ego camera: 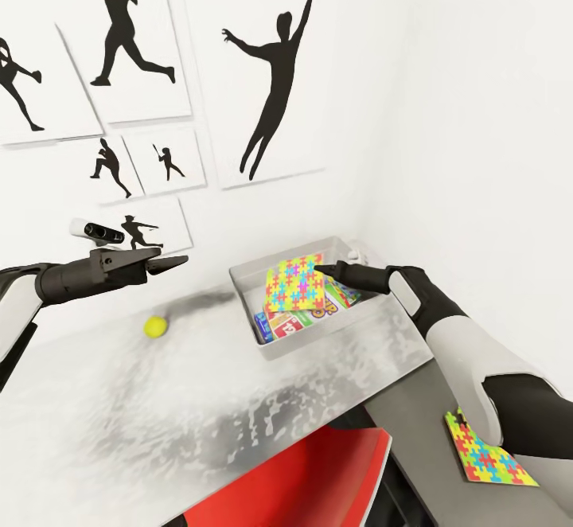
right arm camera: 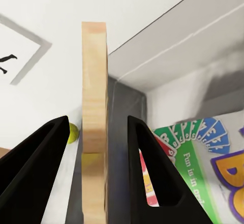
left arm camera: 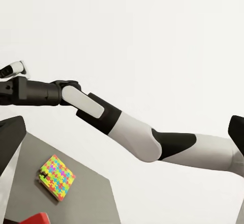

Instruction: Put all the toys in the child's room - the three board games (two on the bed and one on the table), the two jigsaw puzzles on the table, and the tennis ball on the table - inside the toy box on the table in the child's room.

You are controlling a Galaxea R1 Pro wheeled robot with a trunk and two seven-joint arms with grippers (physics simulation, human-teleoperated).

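Head view: high, looking down over table (ego camera: 159, 423) toward corner wall | Left wrist view: faces sideways across right arm, shares the loose jigsaw puzzle (left arm camera: 56, 177) with head | Right wrist view: close inside toy box (right arm camera: 168, 56)

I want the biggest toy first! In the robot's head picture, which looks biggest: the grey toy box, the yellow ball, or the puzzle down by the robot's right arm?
1. Toy box: biggest.
2. Puzzle: partly hidden by the arm and nearer the camera.
3. Tennis ball: clearly smallest.
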